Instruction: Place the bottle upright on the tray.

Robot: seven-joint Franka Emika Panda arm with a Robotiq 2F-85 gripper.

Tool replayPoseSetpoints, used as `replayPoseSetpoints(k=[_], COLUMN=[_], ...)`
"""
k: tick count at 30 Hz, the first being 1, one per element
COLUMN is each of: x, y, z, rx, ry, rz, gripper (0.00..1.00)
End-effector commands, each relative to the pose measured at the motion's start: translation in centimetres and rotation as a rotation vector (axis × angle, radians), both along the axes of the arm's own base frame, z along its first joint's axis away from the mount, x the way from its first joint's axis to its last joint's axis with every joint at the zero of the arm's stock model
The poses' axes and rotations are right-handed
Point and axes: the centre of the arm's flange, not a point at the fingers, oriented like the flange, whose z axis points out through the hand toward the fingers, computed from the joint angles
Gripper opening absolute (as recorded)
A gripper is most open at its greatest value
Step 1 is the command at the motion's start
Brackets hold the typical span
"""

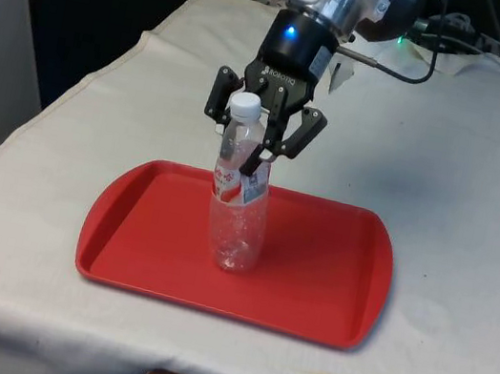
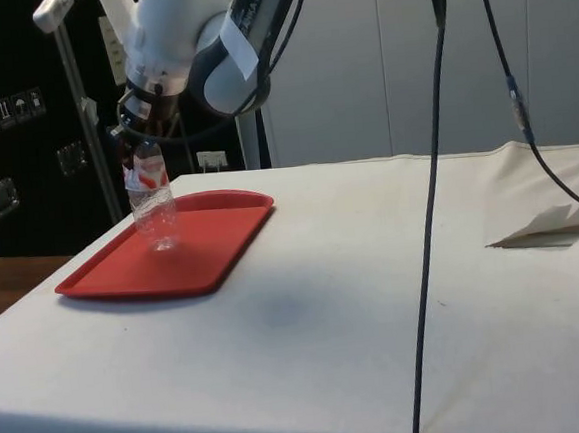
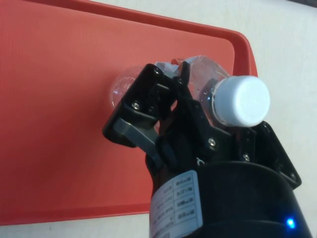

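Bottle [image 1: 238, 214] upright on red tray [image 1: 329, 288], pincer [image 1: 260, 140] spread around its neck; lift straight up, no nudging.

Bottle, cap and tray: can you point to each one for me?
Bottle [image 1: 237, 228]: front view, on its clear lower body.
Cap [image 3: 243, 101]: wrist view, on its white top.
Tray [image 1: 326, 278]: front view, on its bare red floor.

One bottle [image 1: 237, 214], one red tray [image 1: 310, 285], one claw [image 1: 260, 140].

In the wrist view, the bottle's [image 3: 198, 74] lower body is hidden by the tool [image 3: 198, 129]; the tray [image 3: 59, 99] is cut off.
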Motion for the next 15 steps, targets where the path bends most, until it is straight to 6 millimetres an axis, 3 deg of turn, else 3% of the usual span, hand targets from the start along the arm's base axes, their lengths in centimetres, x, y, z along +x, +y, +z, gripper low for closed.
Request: replayPoseSetpoints(k=[1, 15], x=[0.08, 0.01], y=[-0.17, -0.10], z=[0.10, -0.04], rx=[-0.006, -0.002], ry=[-0.009, 0.000], rz=[-0.004, -0.002], gripper=[0.31, 0.31])
